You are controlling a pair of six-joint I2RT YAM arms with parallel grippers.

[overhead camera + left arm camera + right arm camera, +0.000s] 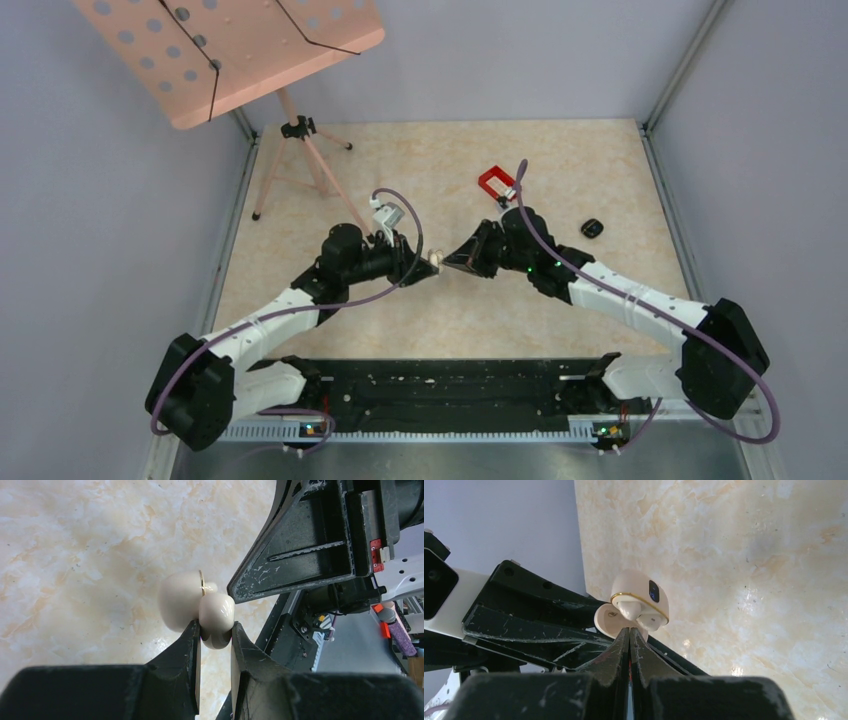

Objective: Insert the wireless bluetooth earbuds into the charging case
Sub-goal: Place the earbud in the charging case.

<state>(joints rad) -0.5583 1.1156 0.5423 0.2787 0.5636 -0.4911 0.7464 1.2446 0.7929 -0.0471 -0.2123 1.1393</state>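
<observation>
the left gripper [216, 627] was clamped tight on the cream charging case [180, 600], which sat between the 2 arms with its lid swung open. 2 pale earbuds [629, 609] stood in its gold-rimmed body. the right gripper [629, 630] was fully closed and empty, its tips just beside 1 earbud. a small black pebble [593, 228] lay on the table [560, 150], well apart from the case and near the red tray [495, 183].

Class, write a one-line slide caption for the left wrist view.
Left fingers pinch a gold-rimmed cream case over the marbled table, the right gripper close beside it.
</observation>
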